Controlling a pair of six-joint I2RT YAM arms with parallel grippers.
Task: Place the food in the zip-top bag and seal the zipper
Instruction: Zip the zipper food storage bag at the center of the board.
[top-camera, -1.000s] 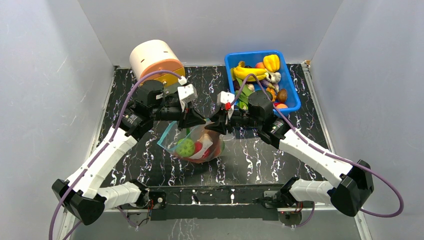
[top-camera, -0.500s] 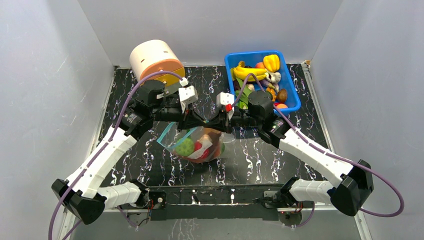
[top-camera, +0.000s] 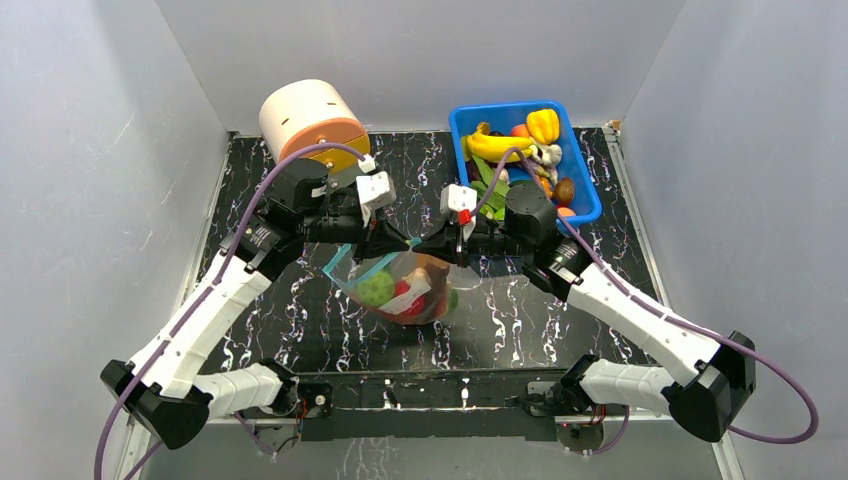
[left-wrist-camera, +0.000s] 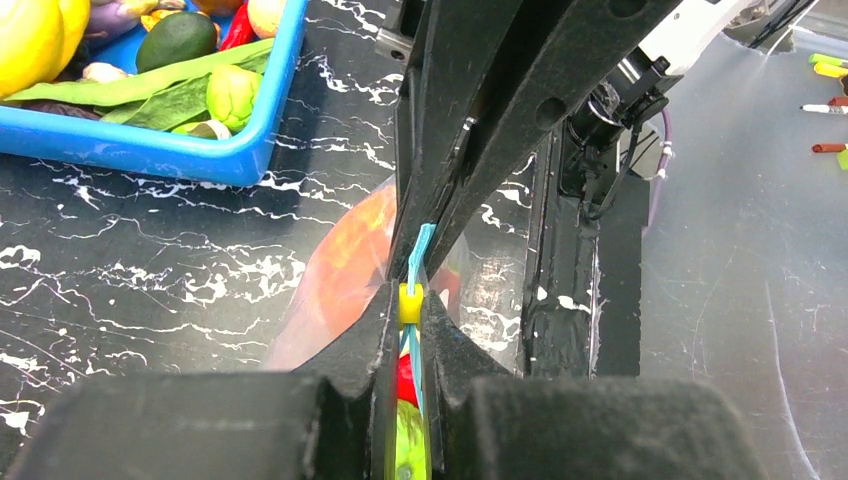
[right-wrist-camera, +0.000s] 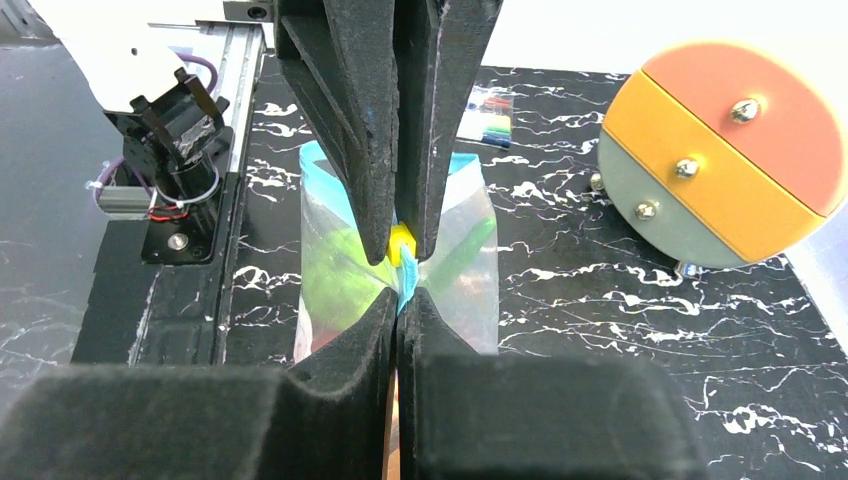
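The bag (top-camera: 410, 295) hangs at mid-desk under the 2 claws, bulging with food (top-camera: 377, 290) — a green knobbly ball plus red and orange pieces. Whether its bottom rests on the desk (top-camera: 300, 330) I cannot tell. Its zipper (left-wrist-camera: 421, 248) runs taut between the claws, with a yellow slider (left-wrist-camera: 410, 303) right at the left claw's tips. The left claw (top-camera: 403, 243) is pinched narrow on the zipper from the left. The right claw (top-camera: 428, 249) is clamped tight on the same strip from the right, its tips nearly meeting the left's. Behind, to the right, stands a blue bin (top-camera: 583, 155) — more toy fruit inside — and at the back left a cream-and-orange drum (top-camera: 310, 120).
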